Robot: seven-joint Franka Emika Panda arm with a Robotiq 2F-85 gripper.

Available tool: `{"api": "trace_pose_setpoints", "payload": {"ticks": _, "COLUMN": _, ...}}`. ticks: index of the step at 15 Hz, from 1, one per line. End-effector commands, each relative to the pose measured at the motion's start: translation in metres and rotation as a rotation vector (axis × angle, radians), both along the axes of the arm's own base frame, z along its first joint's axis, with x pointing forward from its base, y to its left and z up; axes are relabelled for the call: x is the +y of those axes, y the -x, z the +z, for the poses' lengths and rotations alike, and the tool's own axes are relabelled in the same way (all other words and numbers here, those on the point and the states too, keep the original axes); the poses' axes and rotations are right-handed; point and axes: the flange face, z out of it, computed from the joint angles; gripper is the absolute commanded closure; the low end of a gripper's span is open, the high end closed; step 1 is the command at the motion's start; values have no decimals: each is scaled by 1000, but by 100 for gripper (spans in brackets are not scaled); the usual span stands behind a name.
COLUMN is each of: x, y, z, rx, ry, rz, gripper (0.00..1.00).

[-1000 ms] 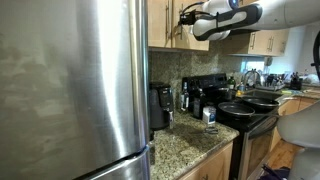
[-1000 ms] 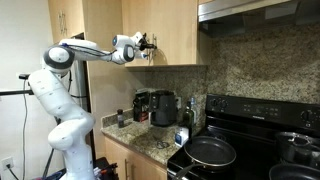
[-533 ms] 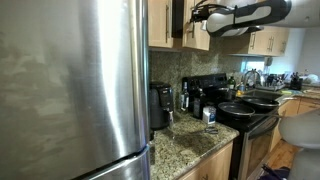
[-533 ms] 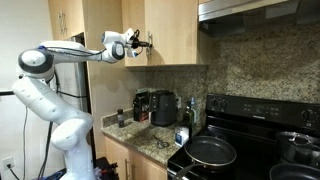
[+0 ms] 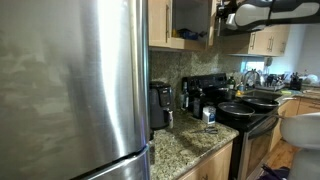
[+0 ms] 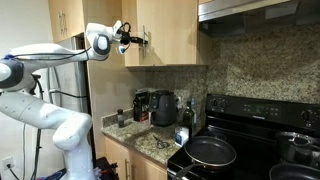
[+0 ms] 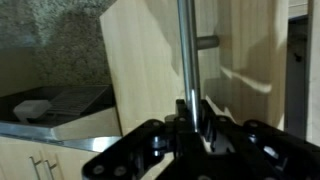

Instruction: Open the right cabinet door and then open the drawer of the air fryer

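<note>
Door point(image 7: 150, 60), high above the surface point(image 6: 136, 136), hangs part-open with the pincer point(image 7: 190, 112) pinching its handle point(image 7: 186, 50); step one looks near done, next move calls for pulling the door wider open.

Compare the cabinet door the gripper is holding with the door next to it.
The right cabinet door is swung out, exposing the dark cabinet interior; the neighbouring door sits shut, flush. The gripper is clamped on the right cabinet door's bar handle; nothing touches the neighbouring door. Both are flat light wood.
</note>
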Motion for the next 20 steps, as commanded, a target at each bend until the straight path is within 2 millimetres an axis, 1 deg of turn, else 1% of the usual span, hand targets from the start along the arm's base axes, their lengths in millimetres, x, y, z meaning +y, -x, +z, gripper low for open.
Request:
{"api": "trace_pose_setpoints", "payload": {"ticks": 1, "x": -65, "y": 61, "z": 16, "rx": -16, "ry": -69, "rz": -162, "gripper": 96}}
{"api": "trace_pose_setpoints", "payload": {"ticks": 2, "x": -76, "y": 71, "z": 18, "rx": -4, "ry": -65, "rz": -168, "gripper": 96}}
{"api": "trace_pose_setpoints", "payload": {"ticks": 6, "x": -111, "y": 94, "z": 26, "rx": 37, "ry": -95, "rz": -163, "gripper": 96}}
{"api": "trace_pose_setpoints", "payload": {"ticks": 10, "x": -141, "y": 107, "z": 31, "rx": 54, "ry": -121, "rz": -137, "gripper": 96}}
{"api": "trace_pose_setpoints", "payload": {"ticks": 16, "x": -176, "y": 124, "z": 37, "rx": 82, "ry": -141, "rz": -122, "gripper": 96}}
{"api": "trace_pose_setpoints", "payload": {"ticks": 17, "x": -187, "y": 135, "z": 42, "rx": 81, "ry": -151, "rz": -158, "gripper": 96}}
{"api": "trace_pose_setpoints", "payload": {"ticks": 18, "x": -205, "y": 156, "z": 51, "rx": 63, "ry": -162, "rz": -213, "gripper": 96}}
{"api": "trace_pose_setpoints", "payload": {"ticks": 20, "x": -242, "y": 209, "z": 69, "rx": 22, "ry": -185, "rz": -328, "gripper": 96}}
